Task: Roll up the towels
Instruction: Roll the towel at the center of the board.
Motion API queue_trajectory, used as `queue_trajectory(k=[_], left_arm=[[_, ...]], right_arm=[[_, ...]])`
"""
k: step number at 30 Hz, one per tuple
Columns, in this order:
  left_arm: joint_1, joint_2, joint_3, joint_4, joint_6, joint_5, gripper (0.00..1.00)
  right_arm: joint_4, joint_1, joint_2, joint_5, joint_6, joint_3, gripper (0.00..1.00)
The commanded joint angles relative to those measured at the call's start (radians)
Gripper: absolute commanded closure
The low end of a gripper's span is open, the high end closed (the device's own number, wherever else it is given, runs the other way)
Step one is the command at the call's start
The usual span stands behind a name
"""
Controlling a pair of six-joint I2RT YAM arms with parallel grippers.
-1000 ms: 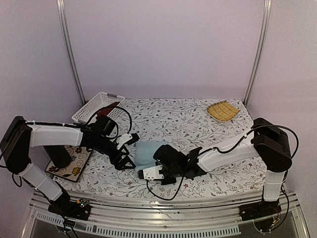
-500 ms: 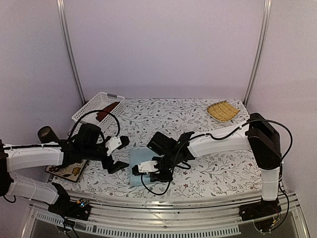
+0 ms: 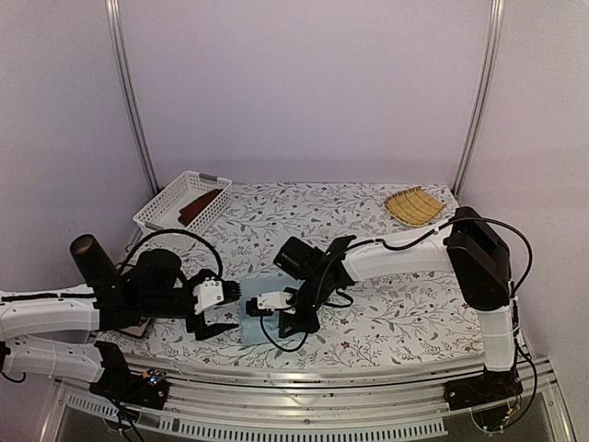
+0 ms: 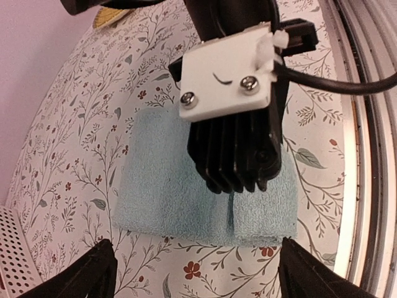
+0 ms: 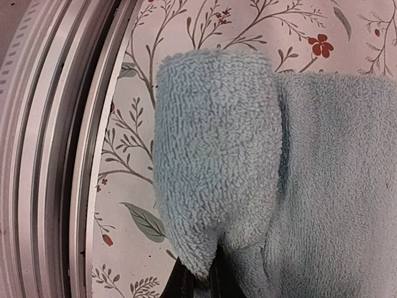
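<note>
The light blue towel (image 3: 248, 319) lies flat near the table's front edge, one end folded over itself. It shows in the left wrist view (image 4: 167, 186) and the right wrist view (image 5: 217, 149). My right gripper (image 3: 279, 316) reaches across from the right and is shut on the folded end, its fingertips (image 5: 186, 282) pinching the terry. My left gripper (image 3: 219, 309) sits just left of the towel, open and empty, its fingers (image 4: 87, 276) spread narrower than the towel's near edge. The dark rust-red towel (image 3: 201, 203) lies in the white basket (image 3: 166, 213).
A yellow woven mat (image 3: 413, 205) lies at the back right. The metal rail of the table's front edge (image 5: 56, 149) runs close beside the folded towel end. The floral tablecloth (image 3: 386, 304) covers the table.
The left arm has swung back toward the near left edge. The right gripper moved left and nearer with the blue towel, which now lies closer to the front edge.
</note>
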Motion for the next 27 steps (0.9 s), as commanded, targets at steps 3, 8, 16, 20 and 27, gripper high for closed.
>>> queue_trajectory(k=[3, 8, 16, 20, 27], left_arm=[[-0.037, 0.017, -0.016, -0.006, 0.036, -0.003, 0.11], [-0.057, 0.046, -0.017, 0.000, 0.030, -0.010, 0.11], [-0.079, 0.024, -0.027, -0.003, 0.041, 0.028, 0.19], [-0.096, 0.050, -0.027, -0.003, 0.050, 0.032, 0.20], [-0.142, 0.147, -0.013, 0.000, 0.052, -0.016, 0.19]], right_arm=[[-0.064, -0.032, 0.059, -0.047, 0.022, 0.020, 0.97], [-0.085, -0.051, 0.082, -0.070, 0.036, 0.049, 0.97], [-0.104, -0.056, 0.118, -0.079, 0.047, 0.087, 0.96], [-0.107, -0.064, 0.124, -0.088, 0.047, 0.100, 0.96], [-0.117, -0.072, 0.134, -0.103, 0.044, 0.114, 0.96]])
